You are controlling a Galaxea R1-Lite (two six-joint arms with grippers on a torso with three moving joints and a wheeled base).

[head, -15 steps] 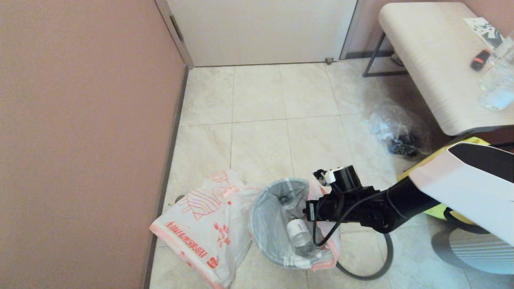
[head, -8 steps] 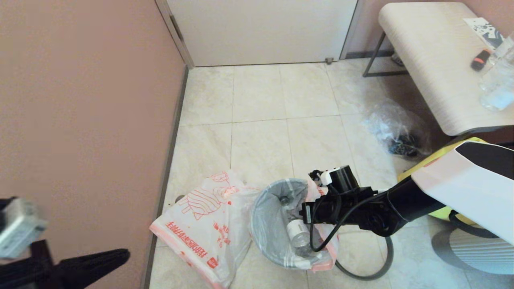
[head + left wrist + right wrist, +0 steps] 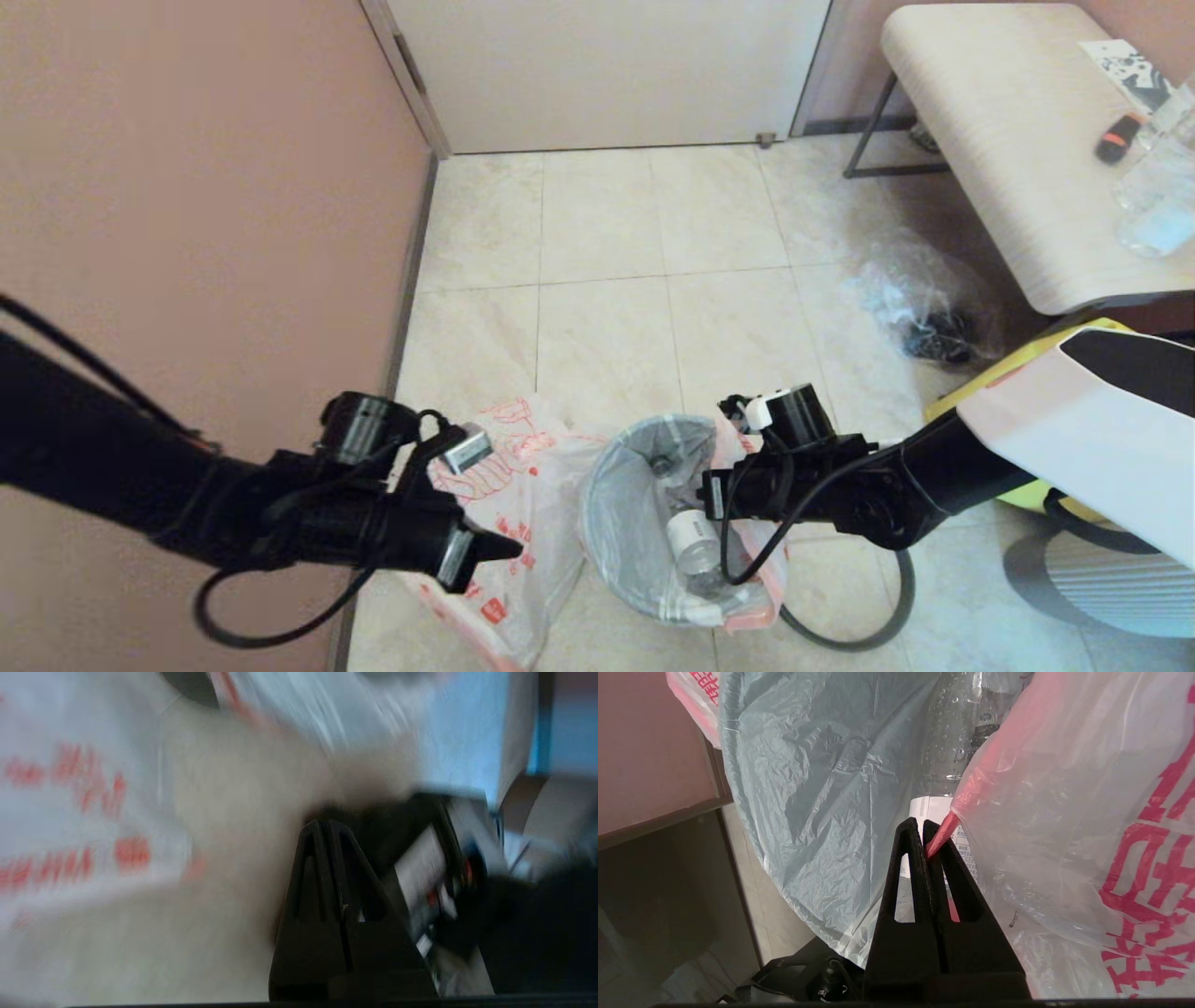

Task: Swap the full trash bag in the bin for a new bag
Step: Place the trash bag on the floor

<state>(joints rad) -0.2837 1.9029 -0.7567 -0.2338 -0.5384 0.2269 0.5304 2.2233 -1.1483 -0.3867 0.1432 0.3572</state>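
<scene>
Your right gripper pinched the orange handle of the full trash bag, seated in the bin on the floor. Lift straight up, slowly. Your left gripper, fingers pressed together, hovered over the new bag.

Bare tile floor fills the upper centre of the head view, open up to the door. Along the left edge the wall hems in the left gripper, which hangs fingers together over the new bag at lower centre. Just right of it, the bin mouth is crowded by the right gripper, pinched on the full trash bag, and a bottle. At right, the bench, a clear plastic bag and a yellow tote block passage.
</scene>
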